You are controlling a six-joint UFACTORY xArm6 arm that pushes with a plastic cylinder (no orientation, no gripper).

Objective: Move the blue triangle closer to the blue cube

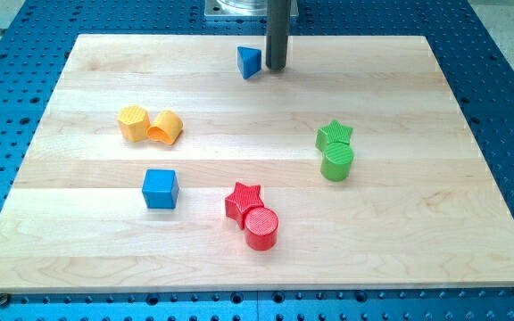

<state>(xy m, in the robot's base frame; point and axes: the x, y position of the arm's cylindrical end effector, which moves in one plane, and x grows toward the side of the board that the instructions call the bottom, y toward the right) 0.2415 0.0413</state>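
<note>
While moving near the far edge, my tip [277, 69] just right of the blue triangle [249, 62]; no jaws fitted, only a rod. Blue cube [160, 189] well apart, nearer, left.

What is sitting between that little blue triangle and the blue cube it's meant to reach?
Nothing visible. The blue triangle block has bare wooden board down to the blue cube; the yellow blocks lie left of that path. My tip is beside the triangle's right.

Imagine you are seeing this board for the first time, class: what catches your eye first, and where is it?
The dark rod stands out at the view's top, my tip right beside the blue triangle, on its right. Below, bright pairs touch: two yellow blocks at the left, a green star and green cylinder at the right, a red star and red cylinder at the bottom. The blue cube sits alone, lower left.
</note>
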